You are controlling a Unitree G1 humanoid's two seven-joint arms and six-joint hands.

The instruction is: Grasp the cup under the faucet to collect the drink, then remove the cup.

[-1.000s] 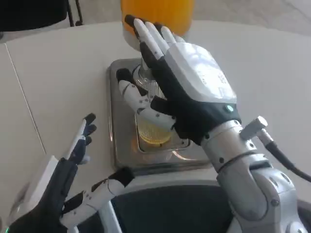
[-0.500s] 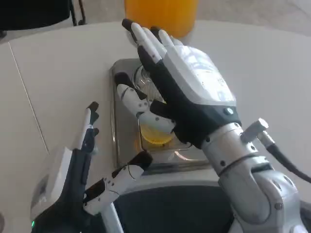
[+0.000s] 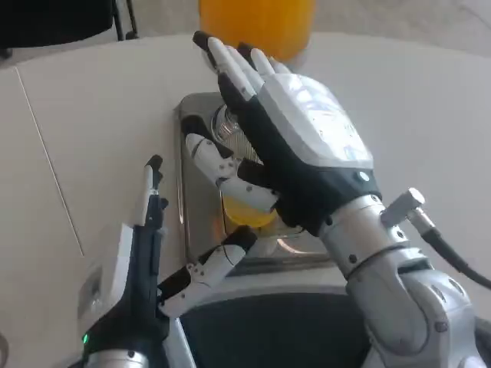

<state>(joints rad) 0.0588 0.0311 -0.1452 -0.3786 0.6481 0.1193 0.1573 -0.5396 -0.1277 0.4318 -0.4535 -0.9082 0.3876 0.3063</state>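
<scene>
Your right hand [image 3: 295, 153], fingers spread, hovers over the cup [image 3: 244, 208] on the steel tray [image 3: 201, 230] under the orange dispenser [image 3: 257, 23]. Your left hand [image 3: 142, 261], open, nears. Orange drink shows inside; grasp and removal remain.

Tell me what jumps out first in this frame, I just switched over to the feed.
The right hand dominates the middle, reaching over a steel drip tray, its fingers spread. Beneath it sits a clear cup with orange drink in the bottom; the hand is not gripping it. An orange drink tank stands at the top edge, and the left hand moves in open at lower left beside the tray.
</scene>
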